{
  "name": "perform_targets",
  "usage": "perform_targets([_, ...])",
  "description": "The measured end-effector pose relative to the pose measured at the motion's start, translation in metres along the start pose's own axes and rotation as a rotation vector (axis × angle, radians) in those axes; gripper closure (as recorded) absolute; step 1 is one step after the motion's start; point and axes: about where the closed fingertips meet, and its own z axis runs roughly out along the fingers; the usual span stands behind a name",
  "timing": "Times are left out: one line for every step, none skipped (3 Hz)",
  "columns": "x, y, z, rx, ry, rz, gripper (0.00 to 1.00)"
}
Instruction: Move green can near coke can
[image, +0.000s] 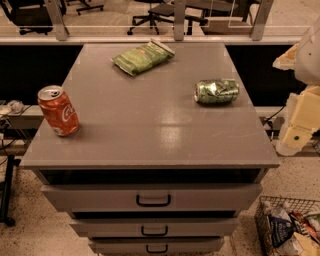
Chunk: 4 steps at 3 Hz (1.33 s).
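Observation:
The green can (216, 91), crushed and shiny, lies on its side on the right part of the grey cabinet top (150, 125). The coke can (58, 110), red-orange with white script and a silver top, stands slightly tilted at the left edge of the top. The two cans are far apart, nearly the width of the cabinet. My gripper (300, 120), with its cream-coloured arm parts, is at the right edge of the view. It is beside and off the cabinet, to the right of the green can and not touching it.
A flat green chip bag (143, 56) lies at the back middle of the top. The cabinet has drawers (152, 199) in front. A wire basket of packets (290, 227) stands on the floor at the lower right. A railing and office chairs are behind.

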Motion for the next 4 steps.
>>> perform_targets([0.000, 0.000, 0.000, 0.000, 0.000, 0.000, 0.00])
perform_targets([-0.005, -0.007, 0.002, 0.030, -0.045, 0.008, 0.00])
perform_targets([-0.021, -0.038, 0.016, 0.076, -0.152, 0.015, 0.00])
perform_targets([-0.044, -0.085, 0.041, 0.122, -0.247, 0.022, 0.00])
